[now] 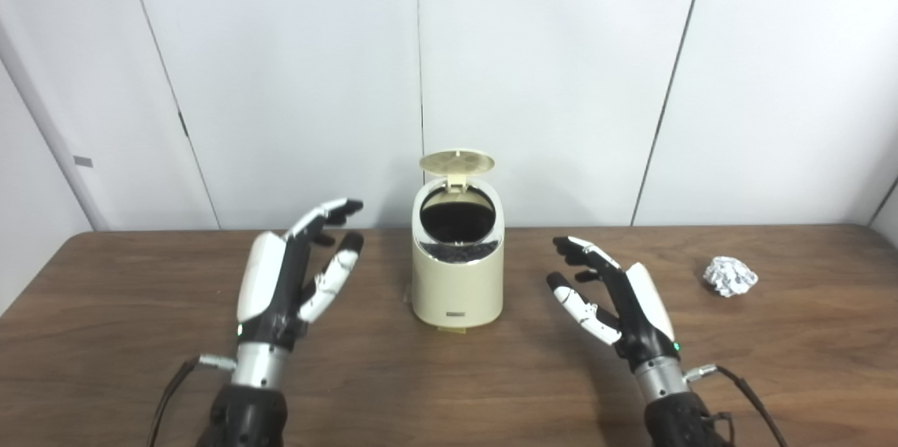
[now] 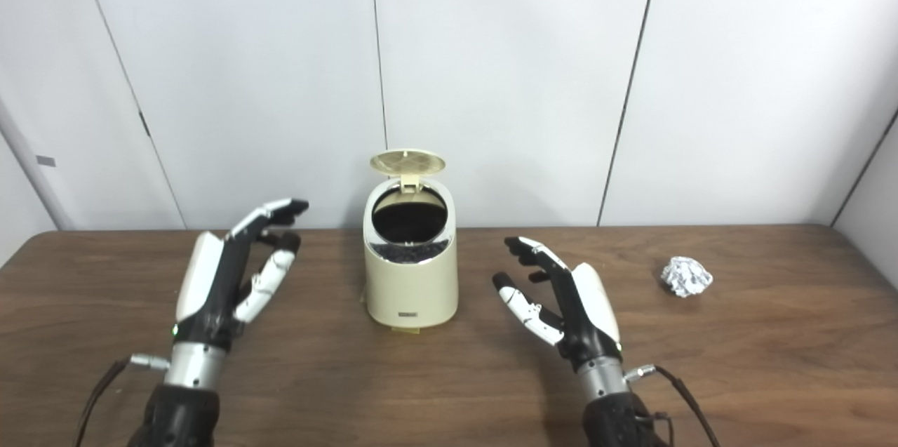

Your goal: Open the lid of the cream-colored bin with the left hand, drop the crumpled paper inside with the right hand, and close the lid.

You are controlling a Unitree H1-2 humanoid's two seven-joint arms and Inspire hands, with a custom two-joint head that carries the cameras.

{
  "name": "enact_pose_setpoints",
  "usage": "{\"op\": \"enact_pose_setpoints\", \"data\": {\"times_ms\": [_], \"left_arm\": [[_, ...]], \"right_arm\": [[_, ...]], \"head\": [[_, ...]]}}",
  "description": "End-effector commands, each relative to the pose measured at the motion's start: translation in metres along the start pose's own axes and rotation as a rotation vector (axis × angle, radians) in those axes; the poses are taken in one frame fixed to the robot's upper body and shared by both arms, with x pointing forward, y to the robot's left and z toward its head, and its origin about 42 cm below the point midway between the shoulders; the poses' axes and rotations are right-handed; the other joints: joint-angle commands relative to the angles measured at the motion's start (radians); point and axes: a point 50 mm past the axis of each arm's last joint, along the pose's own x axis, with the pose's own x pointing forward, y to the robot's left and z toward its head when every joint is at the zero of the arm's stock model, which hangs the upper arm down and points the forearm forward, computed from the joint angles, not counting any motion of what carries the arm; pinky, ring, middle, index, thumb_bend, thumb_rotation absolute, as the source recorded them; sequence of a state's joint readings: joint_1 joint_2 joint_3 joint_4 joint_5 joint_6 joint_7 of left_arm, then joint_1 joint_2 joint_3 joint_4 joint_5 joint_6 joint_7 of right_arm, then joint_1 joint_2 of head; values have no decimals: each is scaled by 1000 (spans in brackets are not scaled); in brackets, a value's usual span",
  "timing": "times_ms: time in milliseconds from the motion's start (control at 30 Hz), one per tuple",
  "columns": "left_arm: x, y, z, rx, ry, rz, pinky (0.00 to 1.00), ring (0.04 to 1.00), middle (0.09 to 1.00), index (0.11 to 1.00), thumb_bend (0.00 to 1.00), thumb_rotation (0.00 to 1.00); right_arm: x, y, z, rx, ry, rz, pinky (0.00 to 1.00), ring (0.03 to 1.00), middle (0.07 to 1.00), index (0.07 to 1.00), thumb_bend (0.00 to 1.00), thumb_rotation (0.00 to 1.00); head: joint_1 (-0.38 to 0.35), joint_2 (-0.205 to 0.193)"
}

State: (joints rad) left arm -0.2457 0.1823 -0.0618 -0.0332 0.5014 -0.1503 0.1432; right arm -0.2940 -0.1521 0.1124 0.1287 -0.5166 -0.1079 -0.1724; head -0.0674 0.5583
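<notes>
In the left eye view, our right hand (image 1: pixel 617 307) could roll the crumpled paper (image 1: pixel 730 276) away if it closes clumsily; the paper lies well apart, right of the cream-colored bin (image 1: pixel 457 271), whose lid (image 1: pixel 457 161) stands raised. In the right eye view, our left hand (image 2: pixel 224 278) hovers, fingers spread, empty; the right likewise.

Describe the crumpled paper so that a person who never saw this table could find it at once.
Start at the cream-colored bin standing mid-table with its lid up. Look right, past the right hand. The crumpled paper lies alone there, a small silvery-white wrinkled ball.
</notes>
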Motion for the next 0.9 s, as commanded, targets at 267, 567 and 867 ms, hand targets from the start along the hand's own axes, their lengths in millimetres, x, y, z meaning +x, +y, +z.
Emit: {"op": "enact_pose_setpoints", "data": {"times_ms": [267,567,867], "left_arm": [[2,-3,-10,4,-11,17,647,751,778,783,493,933],[-2,2,-18,21,21,11,646,756,779,784,483,901],[-2,1,-25,22,21,4,638,752,775,782,476,877]], "right_arm": [[44,-79,46,-534,-22,36,651,812,885,821,750,411],[71,-141,35,-777,164,152,647,841,900,835,960,388],[92,-181,13,-871,370,183,619,852,914,846,996,302]], "head": [[-23,16],[-69,17],[-96,3]]}}
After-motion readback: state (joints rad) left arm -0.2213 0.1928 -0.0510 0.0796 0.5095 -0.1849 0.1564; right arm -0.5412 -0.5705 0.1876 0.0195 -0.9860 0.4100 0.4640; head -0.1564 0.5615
